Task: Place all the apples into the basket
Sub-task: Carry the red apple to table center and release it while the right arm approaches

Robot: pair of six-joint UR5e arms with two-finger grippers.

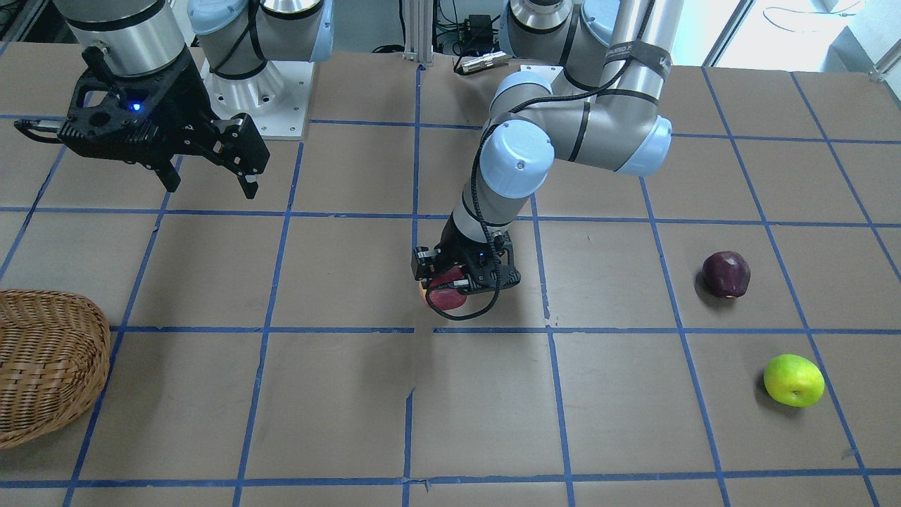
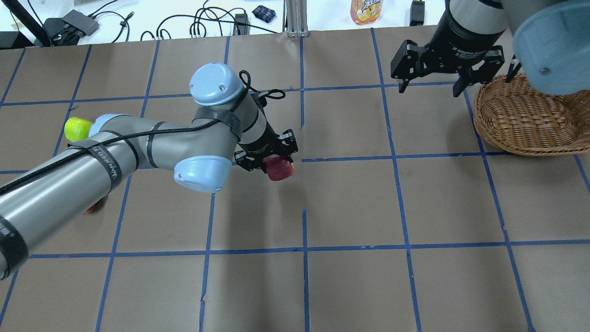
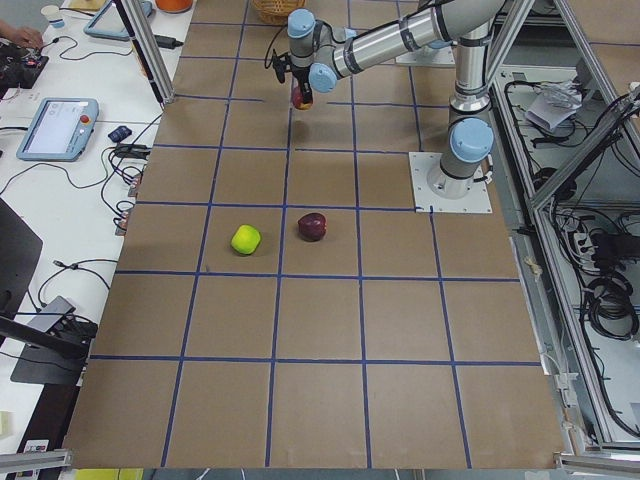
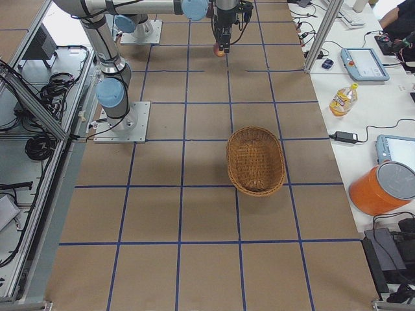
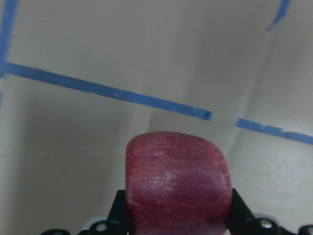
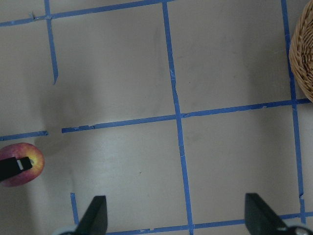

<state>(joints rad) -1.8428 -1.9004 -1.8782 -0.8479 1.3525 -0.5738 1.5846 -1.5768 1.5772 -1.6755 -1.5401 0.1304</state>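
My left gripper [image 1: 450, 287] is shut on the red apple [image 1: 445, 296] and holds it just above the middle of the table; it fills the lower middle of the left wrist view [image 5: 178, 183]. The maroon apple [image 1: 726, 274] and the yellow-green apple [image 1: 793, 380] lie on the table on my left side. In the overhead view the green apple [image 2: 77, 128] peeks out behind my left arm, which mostly hides the maroon one. The wicker basket [image 2: 525, 120] stands at my right. My right gripper [image 2: 428, 90] is open and empty, raised beside the basket's rim.
The table is brown paper with blue tape lines. My right arm's base plate [image 1: 260, 98] is at the table's robot side. A drink bottle [image 4: 342, 99], tablets and cables lie on a side bench past the far edge. An orange bucket [image 4: 382, 188] stands there too.
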